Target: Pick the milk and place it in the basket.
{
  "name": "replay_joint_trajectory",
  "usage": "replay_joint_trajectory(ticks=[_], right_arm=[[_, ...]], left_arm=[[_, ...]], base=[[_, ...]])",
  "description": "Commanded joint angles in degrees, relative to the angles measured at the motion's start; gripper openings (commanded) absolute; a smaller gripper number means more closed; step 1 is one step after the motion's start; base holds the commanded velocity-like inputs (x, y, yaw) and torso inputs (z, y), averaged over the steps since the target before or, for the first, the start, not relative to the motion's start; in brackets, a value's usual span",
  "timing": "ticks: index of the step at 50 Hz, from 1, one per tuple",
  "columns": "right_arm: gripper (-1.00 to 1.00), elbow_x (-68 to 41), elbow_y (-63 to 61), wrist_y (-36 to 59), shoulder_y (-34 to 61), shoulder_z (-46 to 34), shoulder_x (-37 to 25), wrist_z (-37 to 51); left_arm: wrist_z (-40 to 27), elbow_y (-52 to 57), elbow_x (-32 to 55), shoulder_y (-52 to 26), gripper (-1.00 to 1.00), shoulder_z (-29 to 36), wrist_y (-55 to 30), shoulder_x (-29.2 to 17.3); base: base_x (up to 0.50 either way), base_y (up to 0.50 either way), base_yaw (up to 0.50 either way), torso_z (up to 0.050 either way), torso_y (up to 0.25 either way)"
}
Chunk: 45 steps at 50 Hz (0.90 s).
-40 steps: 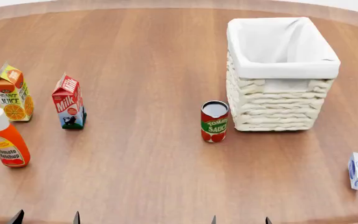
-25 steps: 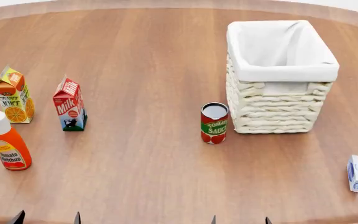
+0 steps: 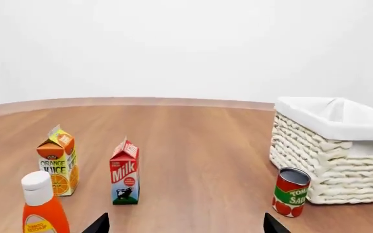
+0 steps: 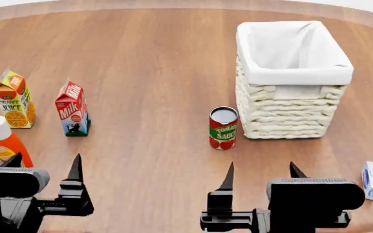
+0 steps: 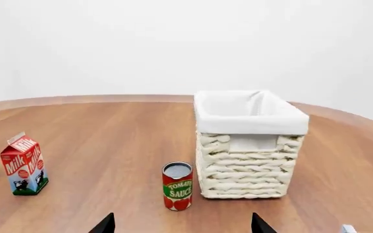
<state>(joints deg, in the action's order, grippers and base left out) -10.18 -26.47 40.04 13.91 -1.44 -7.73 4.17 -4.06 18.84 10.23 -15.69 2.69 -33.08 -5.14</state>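
Note:
The milk [image 4: 72, 109] is a small red-topped carton with a cow picture, standing upright at the table's left; it also shows in the left wrist view as the milk [image 3: 125, 173] and in the right wrist view as the milk [image 5: 25, 164]. The basket [image 4: 293, 78], cream wicker with white lining, stands at the back right, seen too as the basket [image 3: 332, 148] and the basket [image 5: 248, 142]. My left gripper [image 4: 45, 167] is open near the front edge, short of the milk, with nothing between its fingers. My right gripper [image 4: 262, 175] is open and empty in front of the basket.
An orange juice carton [image 4: 13, 99] and a tomato ketchup bottle [image 4: 8, 142] stand left of the milk. A tomato sauce can [image 4: 223, 128] stands just left of the basket's front. A tiny white-blue box [image 4: 369, 180] lies at the far right.
Both arms have risen into the head view from the bottom edge; before, only their fingertips showed. The objects on the table have not moved.

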Motion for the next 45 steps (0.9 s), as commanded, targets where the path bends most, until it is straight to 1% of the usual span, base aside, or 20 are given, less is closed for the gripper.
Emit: replay_joint_trajectory(ticks=[1,3,5,8,18,43,44,45], right_arm=[[1.00,-5.89,-15.00,29.82,17.07,2.58,-2.73,1.41],[1.00,-6.59,-15.77,33.62,20.34,3.39,-2.67,1.66],[1.00,-6.57,-16.25,35.17,21.95,3.33,-2.98,2.09],[1.00,-6.79,-15.92,35.36,22.61,4.18,-2.86,2.09],[1.00,-5.45,-16.65,36.70,23.96,3.26,-3.46,4.69],[1.00,-5.57,-14.21,35.07,23.84,0.74,-4.05,5.41],[1.00,-6.51,-13.95,35.20,23.80,1.46,-3.72,4.42],[1.00,-5.56,-13.92,35.09,23.82,0.74,-3.92,5.59]], left_arm=[[-1.73,11.81,6.49,-15.38,1.00,-2.43,-22.80,-0.92],[-2.27,12.43,6.88,-17.82,1.00,-2.57,-24.91,-0.97],[-2.59,12.73,7.11,-19.11,1.00,-2.83,-25.66,-1.04],[-2.66,12.28,7.43,-19.55,1.00,-3.09,-25.77,-1.13],[-2.94,12.87,8.38,-19.65,1.00,-3.02,-26.14,-1.50],[-3.82,11.13,9.01,-19.73,1.00,-2.71,-24.40,-2.65],[-3.81,10.93,8.92,-19.58,1.00,-2.49,-24.17,-2.74],[-3.83,10.85,8.92,-19.56,1.00,-2.41,-24.09,-2.80]], base=[[0.00,0.00,0.00,0.000,0.000],[0.00,0.00,0.00,0.000,0.000],[0.00,0.00,0.00,0.000,0.000],[0.00,0.00,0.00,0.000,0.000],[0.00,0.01,0.00,0.000,0.000],[0.00,0.50,0.00,0.000,0.000],[0.00,0.00,0.00,0.000,0.000],[0.00,0.00,0.00,0.000,0.000]])
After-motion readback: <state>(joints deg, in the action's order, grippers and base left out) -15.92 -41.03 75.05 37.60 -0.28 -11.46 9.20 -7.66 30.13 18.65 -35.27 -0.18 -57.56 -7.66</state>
